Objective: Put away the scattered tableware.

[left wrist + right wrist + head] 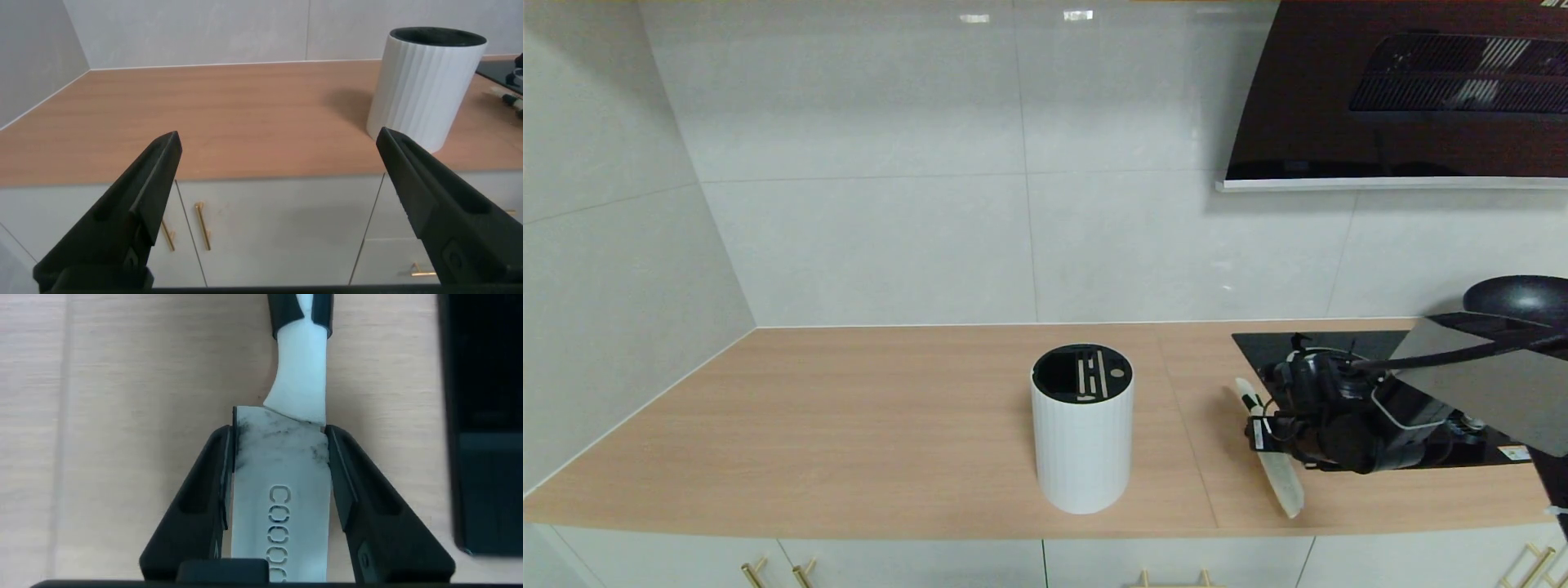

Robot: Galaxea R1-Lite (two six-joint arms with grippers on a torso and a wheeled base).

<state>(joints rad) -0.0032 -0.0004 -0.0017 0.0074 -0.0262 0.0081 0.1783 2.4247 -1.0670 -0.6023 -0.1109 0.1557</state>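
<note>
Left gripper: released, jaws wide, holding nothing, off the front edge of the bench toward its left end, facing the white ribbed holder. Holder upright near the middle of the bench, close to the front edge, slotted top showing. Right of it, toward the right front corner: white knife, just off the bench between holder and black cooktop. Long axis front to back, slightly slanted; handle toward the back wall, tip toward the front edge, just short of it. Right gripper: clenched across the heel of the blade, just beside the handle, one finger at each edge. Step in hand, by the look of it: securing the knife for pickup, apparently already being lifted. Next, probably: carry leftward to the holder, turn tip-down, line up with a slot. Worth minding: thin grip on a flat blade, liable to slip or pivot.
</note>
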